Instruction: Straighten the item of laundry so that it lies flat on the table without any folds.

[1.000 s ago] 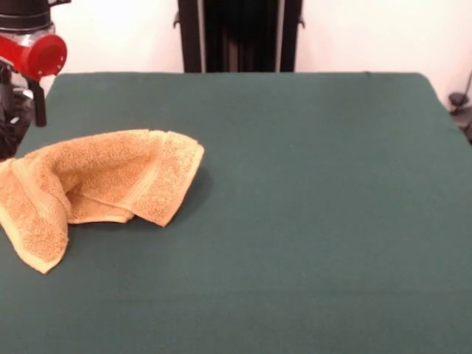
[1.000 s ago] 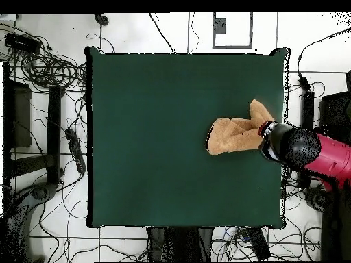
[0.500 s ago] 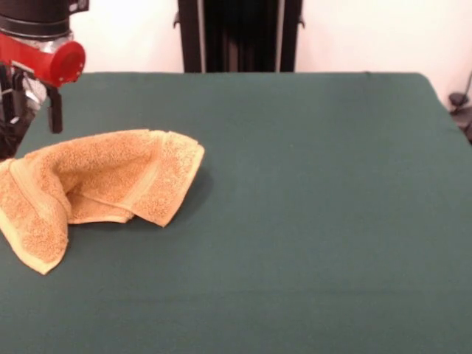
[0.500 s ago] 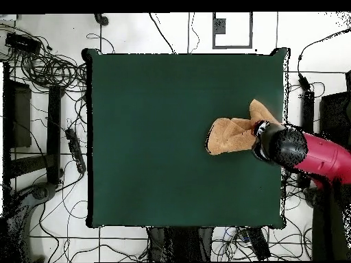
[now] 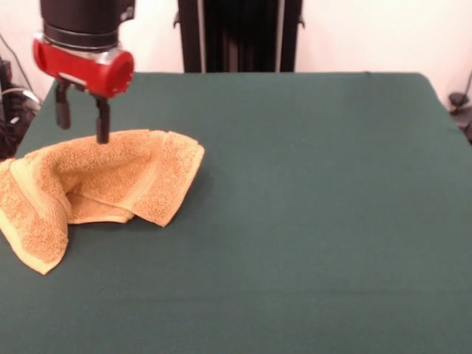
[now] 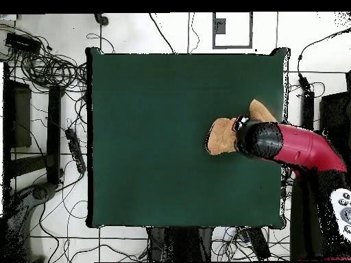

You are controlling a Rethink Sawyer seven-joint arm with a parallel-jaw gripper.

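The item of laundry [image 5: 96, 184] is an orange-tan terry towel, crumpled and folded over itself at the left side of the green table [image 5: 310, 206]. One corner hangs toward the front left. My gripper [image 5: 82, 127] hovers over the towel's far edge, open, with two dark fingers [image 5: 102, 122] pointing down and nothing between them. In the overhead view the towel [image 6: 221, 135] lies near the table's right edge [image 6: 282, 96], partly hidden under the red arm and gripper [image 6: 240, 128].
Black pedestal column [image 5: 240, 35] stands behind the table's far edge. Cables and stands [image 6: 48, 75] crowd the floor around the table in the overhead view.
The arm has moved in over the table from beyond its edge, and the gripper now hangs over the towel's far edge. The towel has not moved.
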